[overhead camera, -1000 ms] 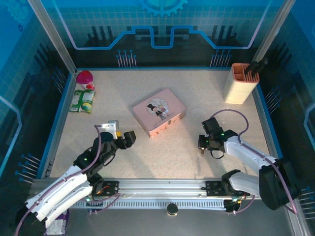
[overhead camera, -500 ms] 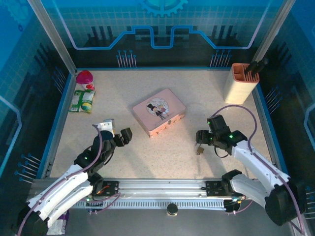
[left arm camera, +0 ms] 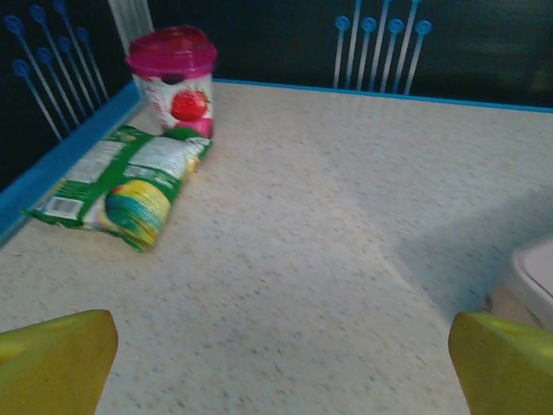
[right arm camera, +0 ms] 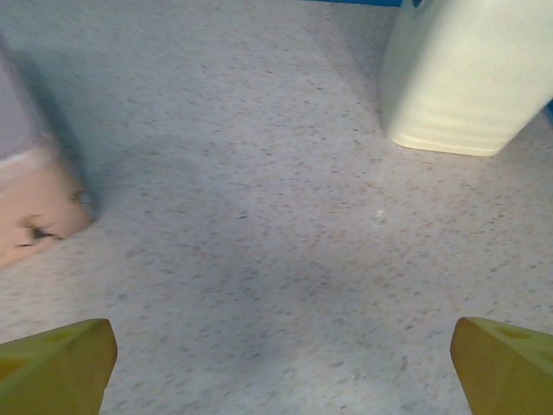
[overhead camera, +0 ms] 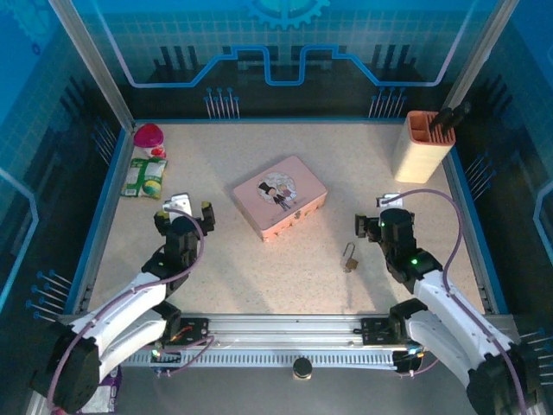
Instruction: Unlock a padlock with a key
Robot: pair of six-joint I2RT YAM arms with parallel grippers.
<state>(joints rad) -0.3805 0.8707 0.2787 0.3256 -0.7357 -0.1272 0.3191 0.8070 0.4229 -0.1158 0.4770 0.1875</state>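
Low in the overhead frame, the left gripper point(overhead camera: 183, 216) and right gripper point(overhead camera: 381, 220) hover over the speckled surface point(overhead camera: 285, 277), jaws spread wide and empty. The padlock point(overhead camera: 349, 258) lies right of centre, just lower left of the right gripper, untouched. Higher, at centre, sits the pink tin point(overhead camera: 280, 195). The cream holder point(overhead camera: 421, 147) stands upper right, the green packet point(overhead camera: 143, 177) upper left.

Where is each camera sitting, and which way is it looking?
Top external: high behind the robot, looking down at the table; both arms show.
Left wrist: low, facing the strawberry cup and green packet; yellow fingertips show.
Right wrist: low, facing the cream holder; yellow fingertips show.
Shared: both wrist views catch the pink tin.
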